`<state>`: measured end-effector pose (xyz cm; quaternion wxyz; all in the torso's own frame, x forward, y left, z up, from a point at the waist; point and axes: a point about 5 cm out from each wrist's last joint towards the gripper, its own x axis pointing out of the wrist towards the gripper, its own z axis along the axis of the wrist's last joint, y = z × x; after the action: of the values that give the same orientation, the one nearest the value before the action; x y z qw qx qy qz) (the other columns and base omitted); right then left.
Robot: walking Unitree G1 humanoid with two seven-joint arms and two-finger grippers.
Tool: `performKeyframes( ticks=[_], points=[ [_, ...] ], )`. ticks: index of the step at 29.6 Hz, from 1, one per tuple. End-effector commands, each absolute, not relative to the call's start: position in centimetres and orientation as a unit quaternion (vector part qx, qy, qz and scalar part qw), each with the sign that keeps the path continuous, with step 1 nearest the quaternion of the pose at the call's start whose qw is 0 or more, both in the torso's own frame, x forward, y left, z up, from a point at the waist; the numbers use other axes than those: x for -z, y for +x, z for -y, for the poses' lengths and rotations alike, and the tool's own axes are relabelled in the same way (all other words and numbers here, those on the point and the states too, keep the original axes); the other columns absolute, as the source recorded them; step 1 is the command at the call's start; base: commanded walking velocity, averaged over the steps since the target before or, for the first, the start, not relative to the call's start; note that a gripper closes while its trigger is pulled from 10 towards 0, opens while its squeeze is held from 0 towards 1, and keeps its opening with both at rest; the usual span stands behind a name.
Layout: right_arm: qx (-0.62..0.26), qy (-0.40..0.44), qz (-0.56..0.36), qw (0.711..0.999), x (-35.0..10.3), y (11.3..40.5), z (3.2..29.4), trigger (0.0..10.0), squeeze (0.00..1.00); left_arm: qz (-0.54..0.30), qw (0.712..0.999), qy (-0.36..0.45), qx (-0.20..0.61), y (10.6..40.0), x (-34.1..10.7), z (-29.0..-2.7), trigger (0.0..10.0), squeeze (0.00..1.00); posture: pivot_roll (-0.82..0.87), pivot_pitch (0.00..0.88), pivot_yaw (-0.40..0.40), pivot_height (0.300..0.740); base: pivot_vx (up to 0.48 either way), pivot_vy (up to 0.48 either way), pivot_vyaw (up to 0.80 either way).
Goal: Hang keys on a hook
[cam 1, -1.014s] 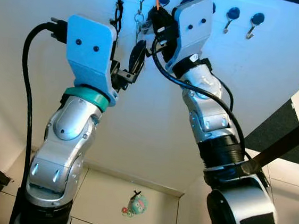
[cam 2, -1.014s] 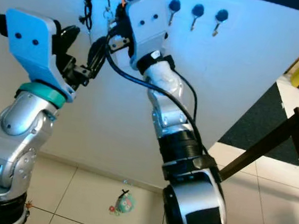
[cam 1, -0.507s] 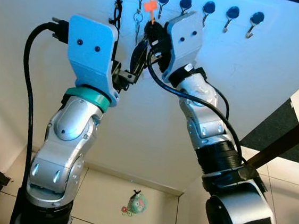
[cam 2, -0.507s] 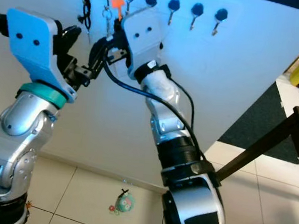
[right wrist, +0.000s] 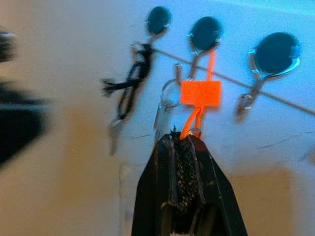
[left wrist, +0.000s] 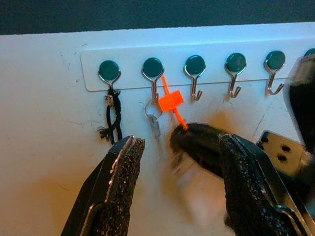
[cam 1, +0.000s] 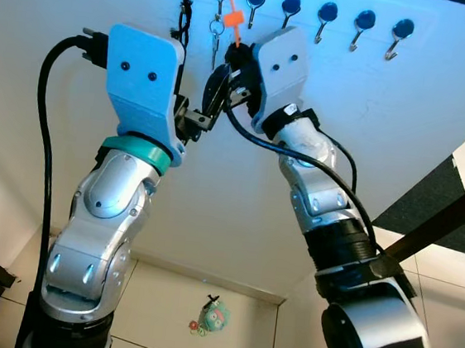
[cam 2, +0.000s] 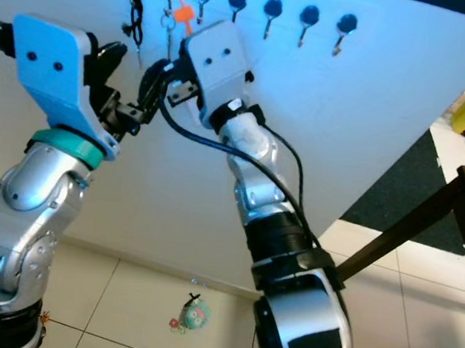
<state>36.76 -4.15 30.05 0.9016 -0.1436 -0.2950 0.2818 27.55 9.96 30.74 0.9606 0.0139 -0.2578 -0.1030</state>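
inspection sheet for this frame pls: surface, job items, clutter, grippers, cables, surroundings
Surface: white wall with a hook rail of round-headed hooks.
Job's things: orange tag on its strap, held in the right gripper; a key ring hangs from the second hook; a black cord hangs on the first hook.
Clutter: small teal toy on the floor tiles.
Grippers: right gripper shut on the tag's strap below the rail; left gripper open, held just short of the wall.
Cables: black cable along the left arm, another along the right arm.
Surroundings: dark table leg, dark mat.
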Motion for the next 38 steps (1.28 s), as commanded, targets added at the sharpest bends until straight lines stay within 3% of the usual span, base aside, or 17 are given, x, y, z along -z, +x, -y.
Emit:
performKeyframes(
  ticks=[1,19,25,38],
  points=[
    [-0.324,-0.153,0.32,0.877,-30.1,35.5,3.3,10.0,0.0,0.257,0.961,0.011,0.106,27.3,-30.6,-9.8,10.0,0.0,-0.09,0.093,0.033,0.74,0.0,0.0,0.0],
    [-0.328,-0.164,0.378,0.85,-31.2,33.7,3.7,10.0,0.0,0.254,0.961,0.01,0.109,27.3,-30.6,-9.7,10.0,0.0,-0.09,0.094,0.036,0.74,0.0,0.0,0.0],
    [-0.227,-0.156,0.419,0.865,-33.1,33.4,5.8,10.0,0.0,0.252,0.961,0.011,0.111,27.3,-30.5,-9.7,10.0,0.0,-0.1,0.094,0.04,0.74,0.0,0.0,0.0],
    [-0.205,-0.164,0.388,0.883,-32.3,34.4,7.3,10.0,0.0,0.253,0.96,0.01,0.117,27.4,-30.5,-9.5,10.0,0.0,-0.1,0.087,0.044,0.74,0.0,0.0,0.0]
  ],
)
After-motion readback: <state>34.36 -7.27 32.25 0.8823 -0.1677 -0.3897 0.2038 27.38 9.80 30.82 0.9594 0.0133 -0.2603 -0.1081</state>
